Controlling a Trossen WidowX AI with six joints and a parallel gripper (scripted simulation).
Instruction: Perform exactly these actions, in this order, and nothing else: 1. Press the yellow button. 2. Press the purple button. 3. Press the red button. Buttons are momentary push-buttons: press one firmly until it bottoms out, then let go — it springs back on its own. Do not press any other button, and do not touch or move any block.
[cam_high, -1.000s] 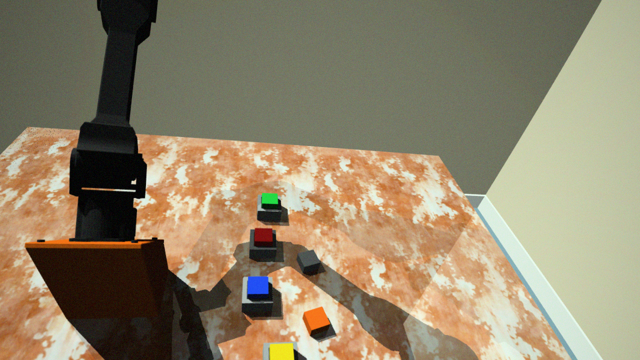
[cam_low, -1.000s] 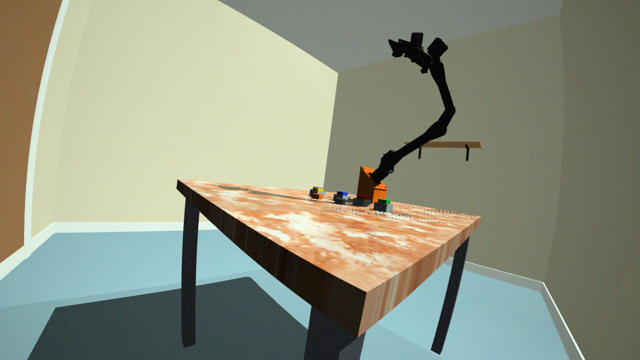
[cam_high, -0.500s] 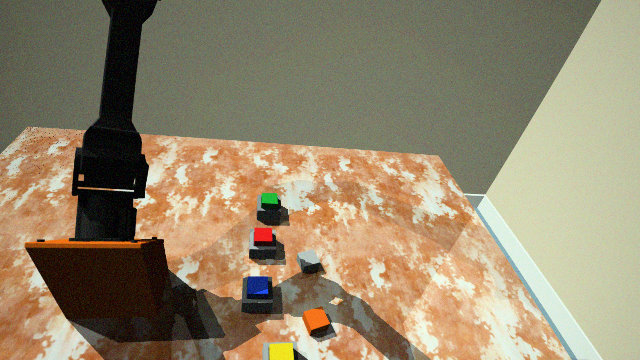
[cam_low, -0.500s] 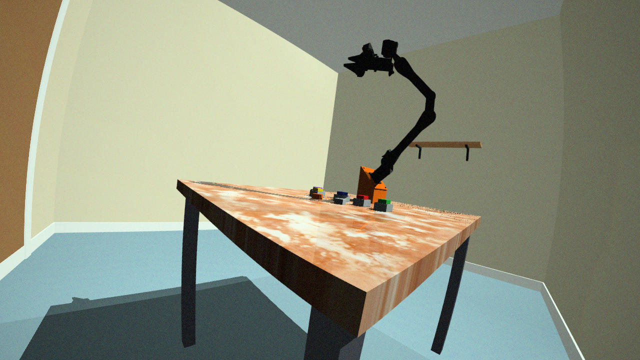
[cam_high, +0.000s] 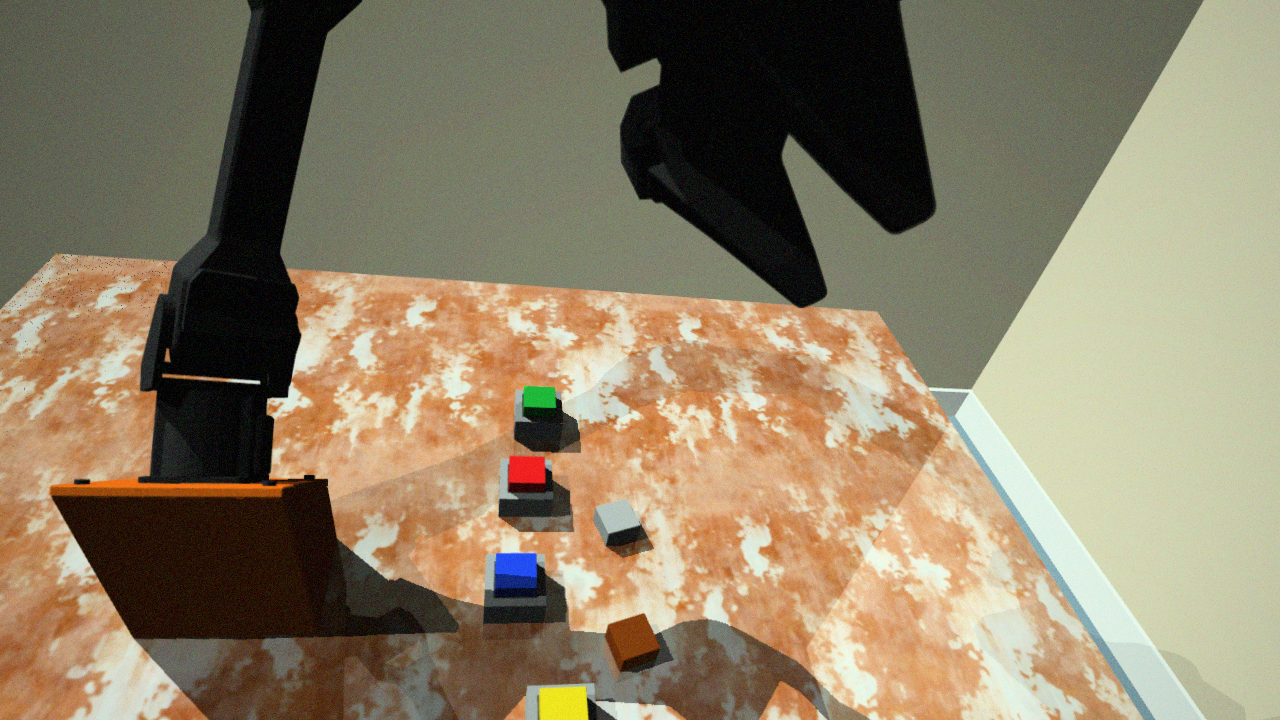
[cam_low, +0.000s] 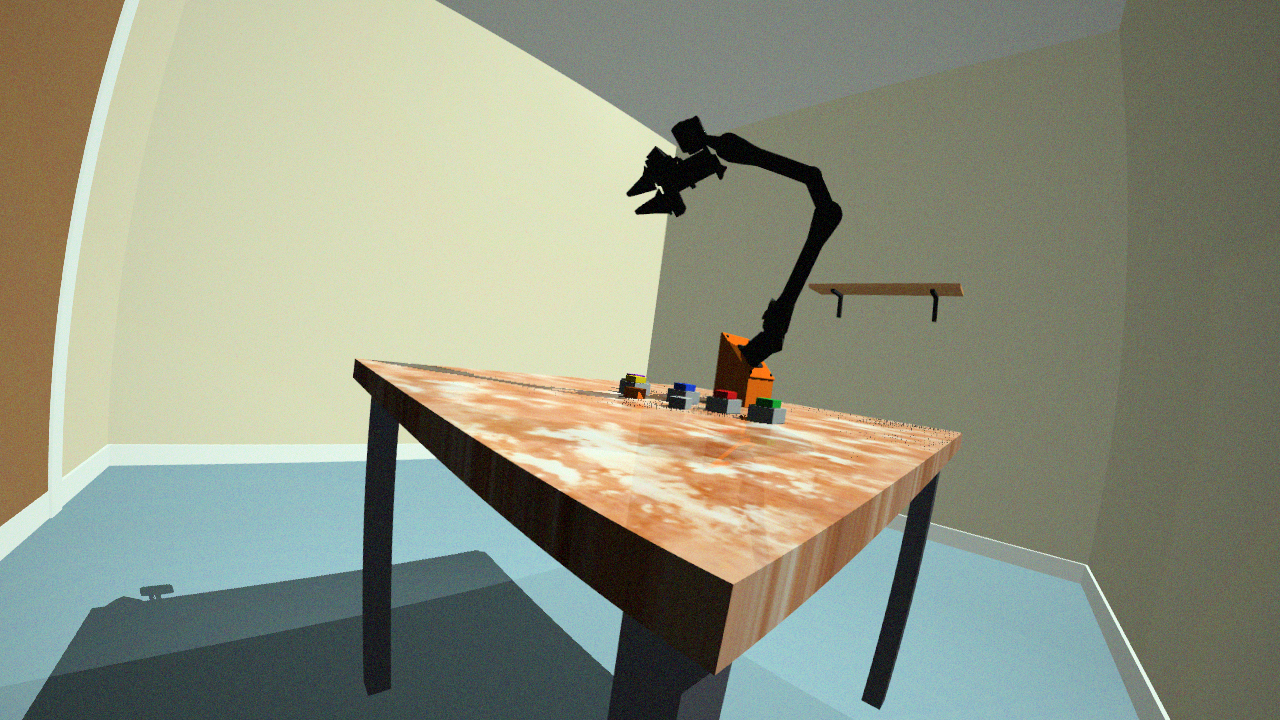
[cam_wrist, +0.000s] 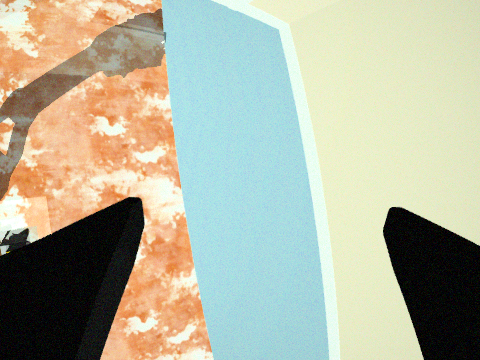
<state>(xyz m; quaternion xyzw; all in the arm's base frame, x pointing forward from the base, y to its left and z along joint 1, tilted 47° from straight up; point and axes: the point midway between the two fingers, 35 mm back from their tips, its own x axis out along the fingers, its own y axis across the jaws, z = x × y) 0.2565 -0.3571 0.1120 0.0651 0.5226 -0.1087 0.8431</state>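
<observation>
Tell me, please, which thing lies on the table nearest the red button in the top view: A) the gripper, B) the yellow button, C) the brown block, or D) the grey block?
D: the grey block sits just beside the red button, while the brown block lies further down the table.

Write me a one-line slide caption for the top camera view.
Open gripper hangs high above the table, which holds a row of green, red, blue and yellow buttons.
</observation>
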